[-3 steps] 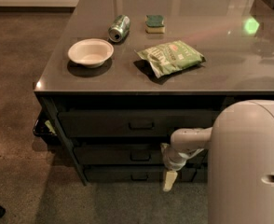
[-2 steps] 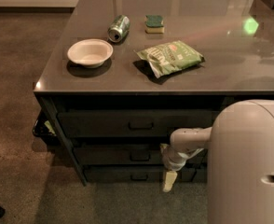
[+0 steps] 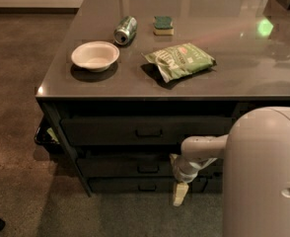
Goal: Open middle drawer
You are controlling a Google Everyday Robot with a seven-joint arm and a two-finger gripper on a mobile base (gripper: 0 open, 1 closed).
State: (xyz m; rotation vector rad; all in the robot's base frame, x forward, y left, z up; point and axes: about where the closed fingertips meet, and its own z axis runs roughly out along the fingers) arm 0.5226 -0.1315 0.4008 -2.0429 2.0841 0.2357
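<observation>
The middle drawer (image 3: 120, 166) is a low dark-grey front with a small loop handle (image 3: 148, 168), second in the stack under the grey table. It looks closed, flush with the drawers above and below. My gripper (image 3: 179, 193) hangs fingers-down from the white arm, just right of that handle and in front of the lowest drawer (image 3: 135, 185). It holds nothing that I can see.
The taller top drawer (image 3: 145, 130) sits above. On the tabletop (image 3: 224, 83) lie a white bowl (image 3: 95, 56), a tipped can (image 3: 125, 29), a sponge (image 3: 163, 25) and a green chip bag (image 3: 180, 60). My white body (image 3: 263, 174) fills the lower right.
</observation>
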